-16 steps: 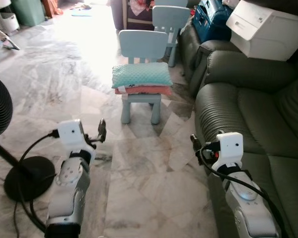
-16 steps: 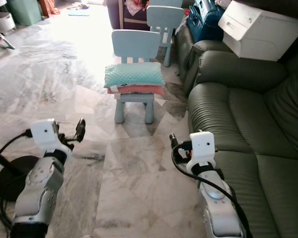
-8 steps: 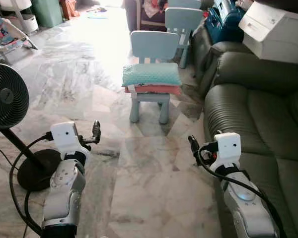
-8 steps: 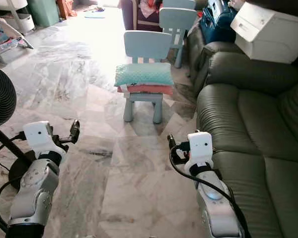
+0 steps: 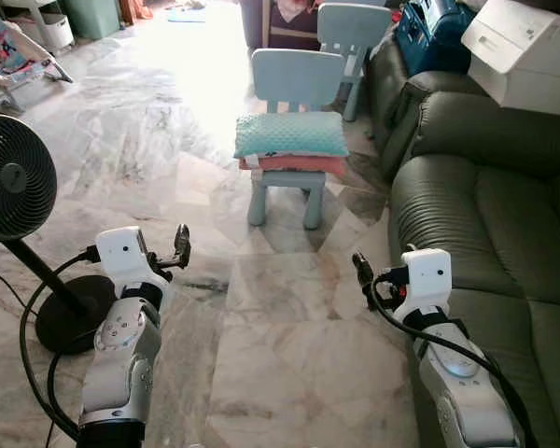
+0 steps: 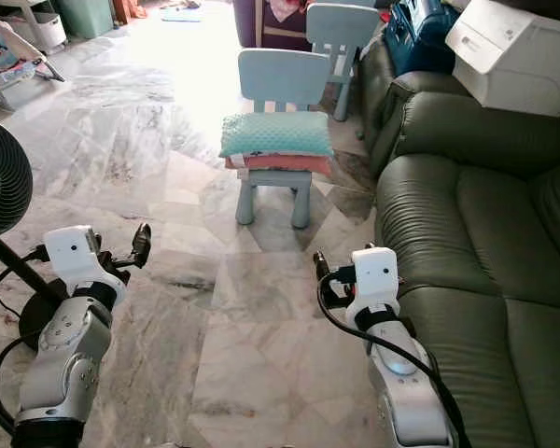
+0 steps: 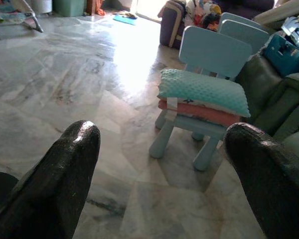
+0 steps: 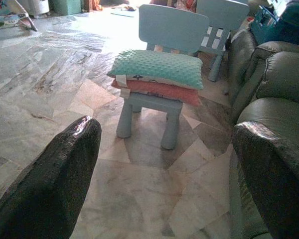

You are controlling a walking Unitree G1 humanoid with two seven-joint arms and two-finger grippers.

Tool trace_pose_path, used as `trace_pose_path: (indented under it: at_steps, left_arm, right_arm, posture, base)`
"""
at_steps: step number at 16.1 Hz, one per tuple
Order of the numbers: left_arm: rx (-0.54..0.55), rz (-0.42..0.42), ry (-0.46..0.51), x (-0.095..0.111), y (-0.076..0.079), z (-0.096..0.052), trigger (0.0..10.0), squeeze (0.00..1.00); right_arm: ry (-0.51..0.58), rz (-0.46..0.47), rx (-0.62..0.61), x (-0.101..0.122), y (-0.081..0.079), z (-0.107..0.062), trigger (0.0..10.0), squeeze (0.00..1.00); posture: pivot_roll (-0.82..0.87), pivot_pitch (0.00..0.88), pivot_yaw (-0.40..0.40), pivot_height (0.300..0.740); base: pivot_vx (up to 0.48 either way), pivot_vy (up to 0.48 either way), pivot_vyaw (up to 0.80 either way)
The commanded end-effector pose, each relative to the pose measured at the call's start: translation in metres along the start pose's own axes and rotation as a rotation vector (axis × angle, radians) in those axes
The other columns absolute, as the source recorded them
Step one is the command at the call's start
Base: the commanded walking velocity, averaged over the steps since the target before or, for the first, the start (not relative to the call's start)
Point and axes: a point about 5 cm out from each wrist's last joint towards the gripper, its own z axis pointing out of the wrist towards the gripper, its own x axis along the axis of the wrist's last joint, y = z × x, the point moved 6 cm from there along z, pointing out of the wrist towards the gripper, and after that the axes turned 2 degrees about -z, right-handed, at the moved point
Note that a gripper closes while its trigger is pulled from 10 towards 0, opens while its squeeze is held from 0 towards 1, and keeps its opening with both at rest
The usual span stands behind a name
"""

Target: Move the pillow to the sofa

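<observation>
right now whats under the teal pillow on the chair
A pink pillow lies under the teal pillow, both stacked on the chair seat. A white tag sticks out between them at one end. The seat itself is mostly covered.

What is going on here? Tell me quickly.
The robot stands on the marble floor facing a small blue chair that carries a teal pillow stacked on a pink one. Both tools are raised with fingers open and hold nothing: the left tool and the right tool are both well short of the chair. The green sofa is on the robot's right. A black fan stands to its left.
</observation>
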Motion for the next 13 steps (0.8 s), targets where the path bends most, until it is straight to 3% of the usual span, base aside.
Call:
trace_pose_path:
  at_steps: [1,13]
  left_arm:
    - [-0.021,0.001,0.011,0.0018,0.0033,-0.0001,10.0,0.0]
    - [-0.057,-0.018,0.021,0.0027,0.0065,-0.0019,10.0,0.0]
  right_arm:
    - [0.001,-0.005,-0.001,-0.0001,0.0019,0.0003,10.0,0.0]
    - [0.01,-0.015,0.008,-0.0007,-0.0005,0.0005,10.0,0.0]
  posture:
    - [-0.08,0.089,-0.068,0.74]
    - [-0.08,0.073,-0.066,0.74]
  base:
    - [0.0,0.0,0.0]
    - [0.387,0.257,0.0]
